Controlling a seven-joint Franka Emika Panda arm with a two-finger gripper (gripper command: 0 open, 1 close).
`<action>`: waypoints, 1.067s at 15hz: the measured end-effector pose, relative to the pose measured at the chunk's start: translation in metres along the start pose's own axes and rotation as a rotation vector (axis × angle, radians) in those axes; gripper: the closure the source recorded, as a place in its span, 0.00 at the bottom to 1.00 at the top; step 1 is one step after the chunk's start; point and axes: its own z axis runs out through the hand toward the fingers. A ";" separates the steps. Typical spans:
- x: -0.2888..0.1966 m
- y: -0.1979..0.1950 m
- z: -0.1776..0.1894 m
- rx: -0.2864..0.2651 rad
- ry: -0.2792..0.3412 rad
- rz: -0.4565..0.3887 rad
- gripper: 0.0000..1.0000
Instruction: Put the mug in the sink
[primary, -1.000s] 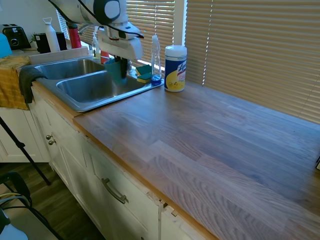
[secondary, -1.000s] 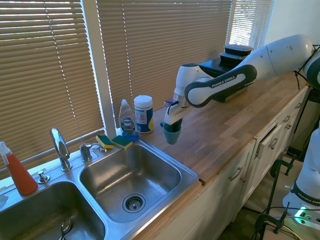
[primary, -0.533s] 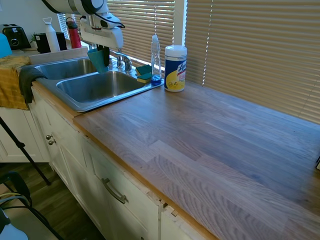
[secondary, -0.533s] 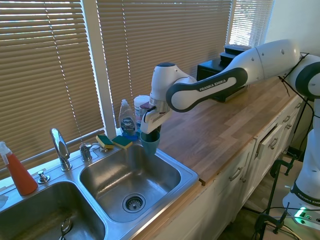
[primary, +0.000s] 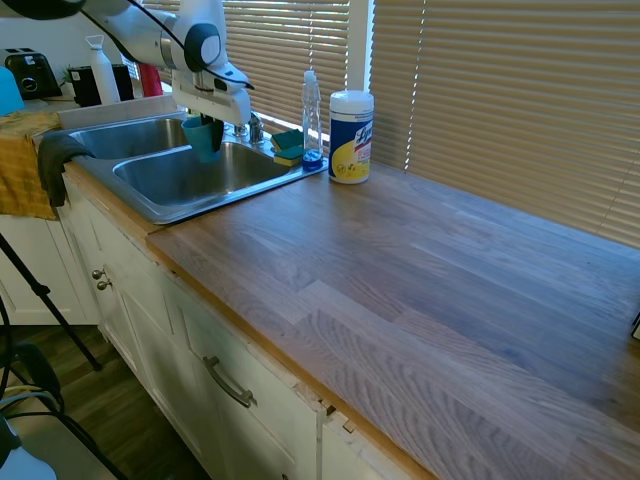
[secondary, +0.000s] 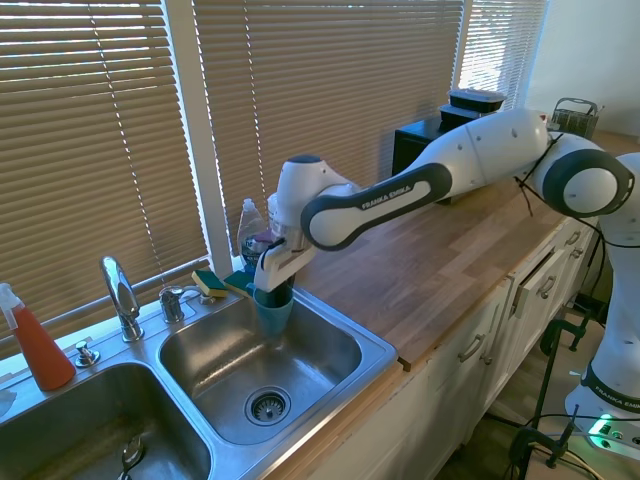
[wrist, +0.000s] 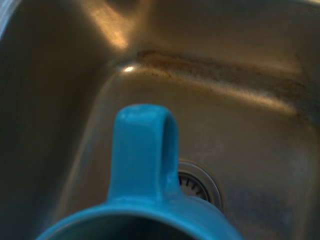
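Gripper (secondary: 272, 291) clamps the rim of the small teal-blue plastic mug (secondary: 272, 312), upright over the stainless-steel double-bowl sink (secondary: 375, 350), right-hand bowl; best lowers it straight to the bowl floor beside the drain (wrist: 197, 184) before releasing.

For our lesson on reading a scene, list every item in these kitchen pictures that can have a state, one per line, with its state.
mug: upright, held in the air inside the right bowl, not yet on the bottom.
gripper: shut on the mug's rim.
sink: both bowls dry, nothing lying in the right one.
faucet: off, no water running.
wipes canister: upright, lid shut.
dish soap bottle: upright.
sponges: flat on the sink's rim.
blinds: lowered.
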 end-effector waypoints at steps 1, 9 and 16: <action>0.002 -0.002 0.018 0.005 -0.006 0.000 1.00; 0.017 -0.031 0.129 -0.034 -0.057 -0.017 1.00; 0.038 -0.021 0.197 -0.120 -0.126 0.005 1.00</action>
